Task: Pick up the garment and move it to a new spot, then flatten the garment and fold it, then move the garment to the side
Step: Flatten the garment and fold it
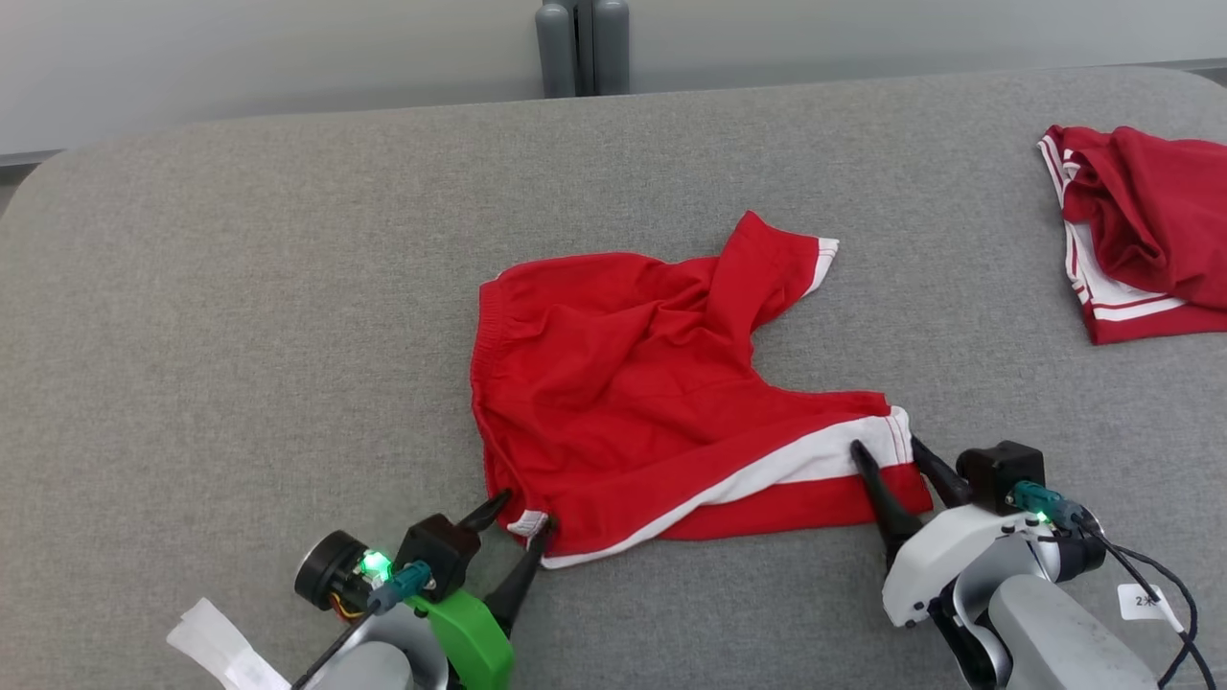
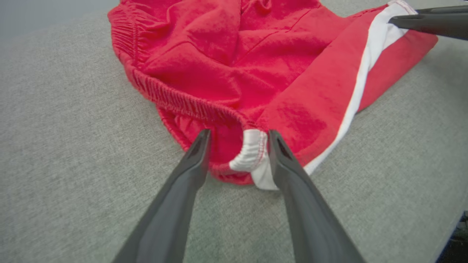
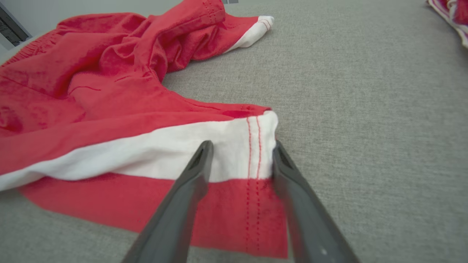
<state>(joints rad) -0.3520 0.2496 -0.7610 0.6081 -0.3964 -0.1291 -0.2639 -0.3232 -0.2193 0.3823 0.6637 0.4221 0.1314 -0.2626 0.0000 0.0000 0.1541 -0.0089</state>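
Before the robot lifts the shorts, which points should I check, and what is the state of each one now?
1. Left gripper is on its corner of the red shorts: ok, the white waistband end sits between its fingers.
2. Right gripper is on its corner: ok, the white-striped hem corner lies between its fingers.
3. Jaws are closed on the cloth: not ok, both stand open.
4. Both cloth layers would be caught: cannot tell.
5. Shorts lie flat: not ok, the far leg is twisted and wrinkled.
6. Second garment is out of the way: ok, it lies apart at the right of the table.
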